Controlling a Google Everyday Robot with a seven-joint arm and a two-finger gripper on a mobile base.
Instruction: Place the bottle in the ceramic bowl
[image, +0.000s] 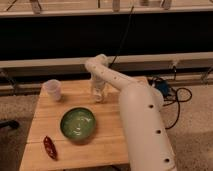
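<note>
We're looking at the white arm's pincer (98, 90) hanging low over the back of the light wooden counter (112, 137), right at the small pale whitish bottle (100, 97). We can't tell if it's open, closed or gripping. The round green glazed ceramic bowl (78, 123) is sitting nearby, towards the front-left, with nothing in it.

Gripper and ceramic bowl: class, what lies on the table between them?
Only bare table, in the camera view. The gripper sits low near its far edge, beyond the ceramic bowl.
</note>
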